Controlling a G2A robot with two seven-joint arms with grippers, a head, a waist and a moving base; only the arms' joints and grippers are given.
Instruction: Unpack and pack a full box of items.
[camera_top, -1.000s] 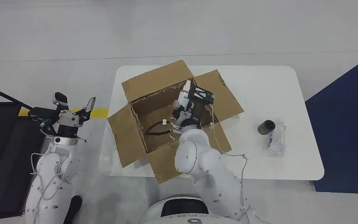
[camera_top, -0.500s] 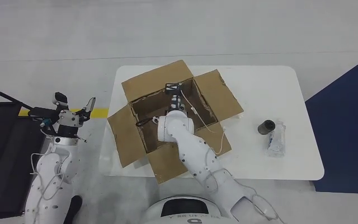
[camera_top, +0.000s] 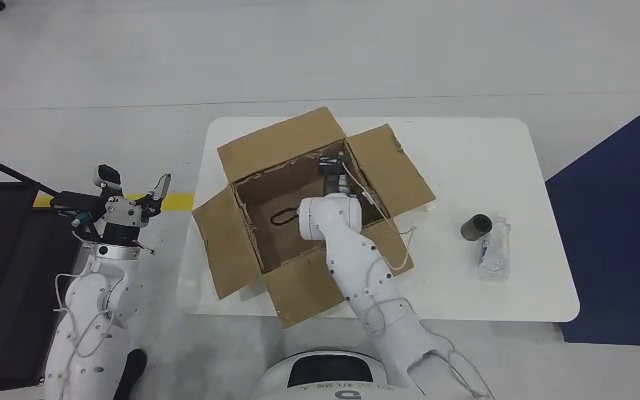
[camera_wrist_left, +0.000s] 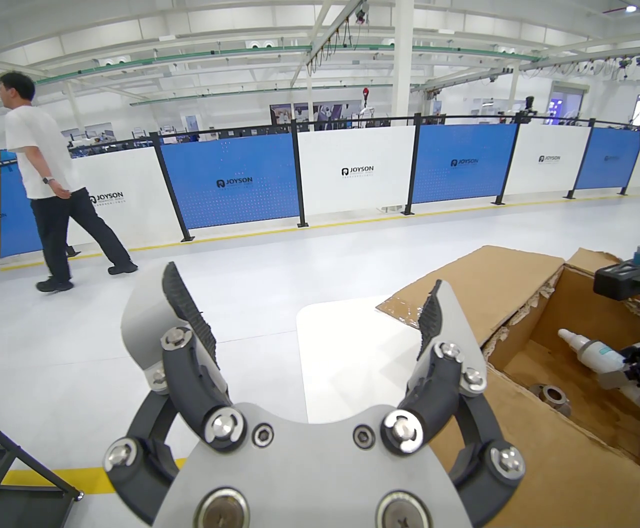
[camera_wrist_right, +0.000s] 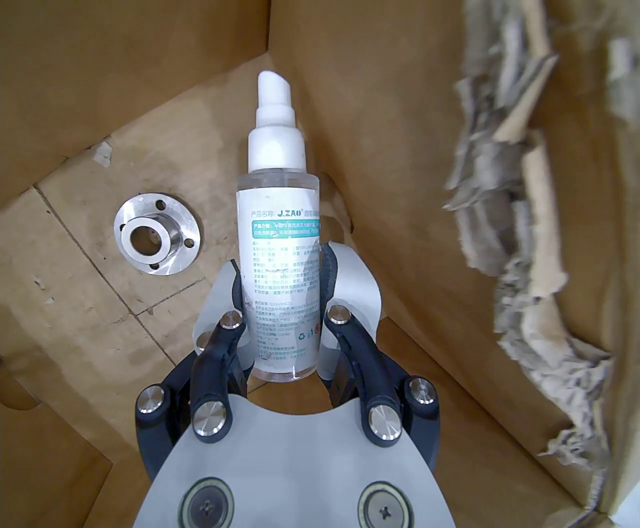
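Observation:
The open cardboard box (camera_top: 250, 160) stands on the left part of the white table (camera_top: 480, 160). My right gripper (camera_wrist_right: 280, 265) is inside it by the far right wall, opening around a clear spray bottle (camera_wrist_right: 277, 215) with a white nozzle pointing away from the wrist. A round metal flange (camera_wrist_right: 156, 235) lies on the box floor beside the bottle. In the left wrist view the bottle (camera_wrist_left: 592, 352) hangs above the flange (camera_wrist_left: 550, 397). My left gripper (camera_wrist_left: 304, 280) stands open with nothing in it, off the table's left side, also visible from above as left gripper (camera_top: 130, 195).
A dark cylinder (camera_top: 474, 226) and a clear plastic package (camera_top: 495, 247) lie on the table's right part. A black cable loop (camera_top: 280, 215) hangs from the right arm's wrist. The box's torn inner edge (camera_wrist_right: 525, 200) is close to the right gripper.
The right arm's wrist has swung across the far side of the box, first left, then back toward the far right wall. The left arm has kept still.

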